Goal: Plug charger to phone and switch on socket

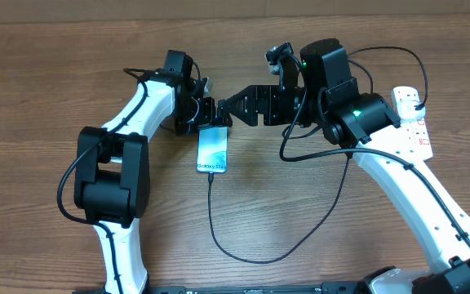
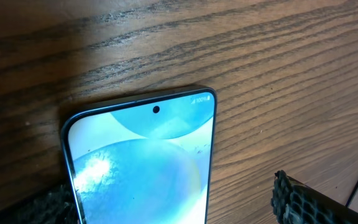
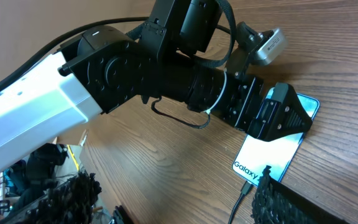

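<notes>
The phone [image 1: 212,150] lies flat on the wooden table with its blue-teal screen lit. The charger [image 1: 219,237] is a thin black cable; its small plug [image 3: 247,185] sits in the phone's near short edge. From there it loops forward and runs right toward the white socket [image 1: 413,122]. My left gripper [image 1: 205,122] is open astride the phone's far end [image 2: 142,155]; the right finger [image 2: 303,202] stands clear of the phone's edge. My right gripper [image 1: 228,108] hovers open beside it, holding nothing, and one finger [image 3: 291,202] hides a corner of the phone [image 3: 272,152].
The socket lies at the table's right edge beside my right arm [image 1: 414,188], with red markings on it. The black charger cable arcs over the table behind the right wrist. The left arm [image 3: 135,68] fills the upper left of the right wrist view.
</notes>
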Controlling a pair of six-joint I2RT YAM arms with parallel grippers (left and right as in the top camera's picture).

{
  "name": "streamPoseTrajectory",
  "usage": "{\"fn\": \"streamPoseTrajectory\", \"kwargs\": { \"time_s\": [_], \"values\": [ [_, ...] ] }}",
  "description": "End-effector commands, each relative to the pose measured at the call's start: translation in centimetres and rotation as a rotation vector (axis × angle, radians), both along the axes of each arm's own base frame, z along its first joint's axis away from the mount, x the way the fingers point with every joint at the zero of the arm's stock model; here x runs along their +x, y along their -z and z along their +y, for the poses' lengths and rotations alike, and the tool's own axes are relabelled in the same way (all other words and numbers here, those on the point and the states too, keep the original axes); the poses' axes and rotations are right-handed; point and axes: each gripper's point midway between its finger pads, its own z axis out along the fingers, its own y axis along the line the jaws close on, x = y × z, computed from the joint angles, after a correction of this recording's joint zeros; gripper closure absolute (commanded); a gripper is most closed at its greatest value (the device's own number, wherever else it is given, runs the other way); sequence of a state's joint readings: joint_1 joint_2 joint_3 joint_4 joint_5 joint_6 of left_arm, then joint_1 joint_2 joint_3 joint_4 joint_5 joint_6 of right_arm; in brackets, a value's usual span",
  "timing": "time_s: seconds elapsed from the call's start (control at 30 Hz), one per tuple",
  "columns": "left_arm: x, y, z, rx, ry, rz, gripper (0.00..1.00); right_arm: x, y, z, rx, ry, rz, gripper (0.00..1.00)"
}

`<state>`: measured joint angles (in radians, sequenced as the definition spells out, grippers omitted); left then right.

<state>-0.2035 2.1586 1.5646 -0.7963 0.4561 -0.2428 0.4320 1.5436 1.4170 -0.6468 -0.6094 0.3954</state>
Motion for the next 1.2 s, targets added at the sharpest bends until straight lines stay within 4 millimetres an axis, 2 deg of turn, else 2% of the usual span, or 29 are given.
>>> {"fn": "streamPoseTrajectory", "kwargs": {
  "time_s": [0.0,0.1,0.2,0.43,0.53,0.63,0.73,0.87,0.93,1.07,1.17],
  "values": [
    [-0.5,2.2,1.4,0.082,-0.011,0.032,0.00,0.1,-0.8,-0.2,0.000,0.008,-0.024,0.17],
    [0.5,1.0,1.5,0.075,-0.019,0.000,0.00,0.0,-0.6,-0.3,-0.007,0.010,-0.015,0.17],
    [1.9,-1.1,2.0,0.067,-0.047,-0.036,0.00,-0.1,-0.2,-0.5,-0.020,0.019,-0.004,0.17],
    [4.9,-8.1,4.4,0.044,-0.141,-0.121,0.00,0.0,0.3,-0.9,-0.045,0.038,0.009,0.17],
    [5.2,-11.6,5.8,0.045,-0.171,-0.162,0.00,0.0,0.3,-1.0,-0.053,0.039,0.005,0.17],
    [5.0,-15.3,7.9,0.084,-0.213,-0.211,0.00,0.0,0.8,-2.1,-0.085,0.048,0.006,0.17],
    [4.3,-20.0,9.7,0.100,-0.255,-0.292,0.01,0.1,0.9,-4.1,-0.115,0.088,0.023,0.16],
    [3.0,-25.7,11.0,0.086,-0.290,-0.407,0.00,0.7,0.8,-8.6,-0.225,0.219,0.021,0.00],
    [2.1,-28.1,11.5,0.080,-0.303,-0.462,0.01,0.6,0.5,-11.4,-0.304,0.306,0.034,0.00],
    [0.2,-31.7,11.8,0.070,-0.315,-0.549,0.00,-0.5,-1.0,-15.3,-0.430,0.429,0.036,0.00],
    [-0.5,-33.0,11.8,0.065,-0.316,-0.581,0.00,-1.5,-2.8,-17.0,-0.480,0.483,0.007,0.00]
  ]
}}
